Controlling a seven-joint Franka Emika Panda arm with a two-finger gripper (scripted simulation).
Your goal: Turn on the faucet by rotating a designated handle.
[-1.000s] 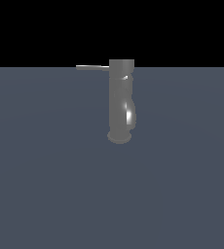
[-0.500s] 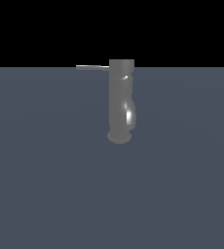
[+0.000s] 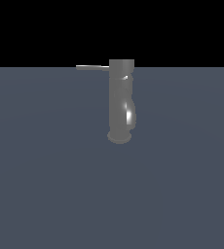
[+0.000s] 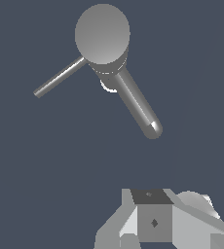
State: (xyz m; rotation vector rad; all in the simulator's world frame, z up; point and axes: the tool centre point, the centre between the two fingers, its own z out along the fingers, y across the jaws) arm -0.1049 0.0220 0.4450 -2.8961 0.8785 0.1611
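Observation:
The faucet [image 3: 121, 102] is a grey upright cylinder on a wider round base, standing mid-scene in the exterior view. Its handle [image 3: 92, 67], a thin straight bar, sticks out level from the top toward the exterior view's left. The wrist view looks down on the faucet's flat round top [image 4: 102, 34], with the thin handle [image 4: 60, 78] and the thicker shiny spout [image 4: 138, 104] pointing out in different directions. Only part of my gripper [image 4: 155, 219] shows at the wrist picture's edge, well apart from the faucet and touching nothing. Its jaw gap is not readable. The exterior view does not show the gripper.
A plain blue-grey floor [image 3: 46, 185] surrounds the faucet, with a black background behind it.

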